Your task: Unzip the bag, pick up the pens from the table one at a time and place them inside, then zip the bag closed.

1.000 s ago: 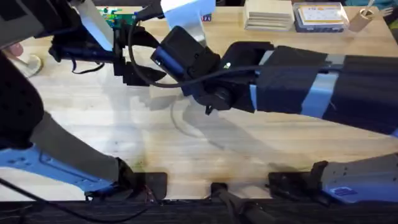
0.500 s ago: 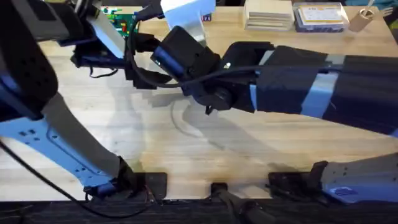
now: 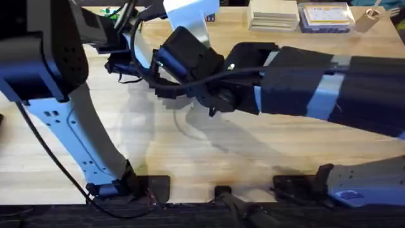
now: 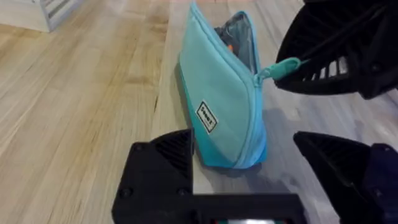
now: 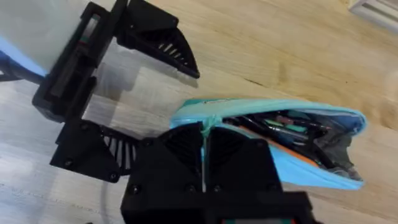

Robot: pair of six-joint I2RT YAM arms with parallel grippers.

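The bag (image 4: pixel 227 93) is the landmark here. It stands on its long bottom edge on the counter (image 4: pixel 81 93), mouth up and partly gaping, with the pens (image 5: pixel 292 127) already lying inside along its length, the orange one showing against the lining.

The right claw (image 5: pixel 204 143) sits at the closed end of the bag, its fingers pressed together on the small teal pull (image 4: pixel 280 67) where the zipper line ends. The left claw (image 4: pixel 245 165) hangs just beside that same end, spread wide with nothing between its fingers, one finger near each side face of the bag.

The bag looks soft and light, thin fabric that will buckle and slide on the smooth counter under a pull on the zipper alone. In my judgement it needs bracing: the left claw should pinch the fabric at the end below the pull while the right draws the pull along the top seam.

The bag's long axis runs level with the counter, away from the two claws, with the open mouth at the far end. The zipper travel follows that axis, so closing appears to be the step in hand.
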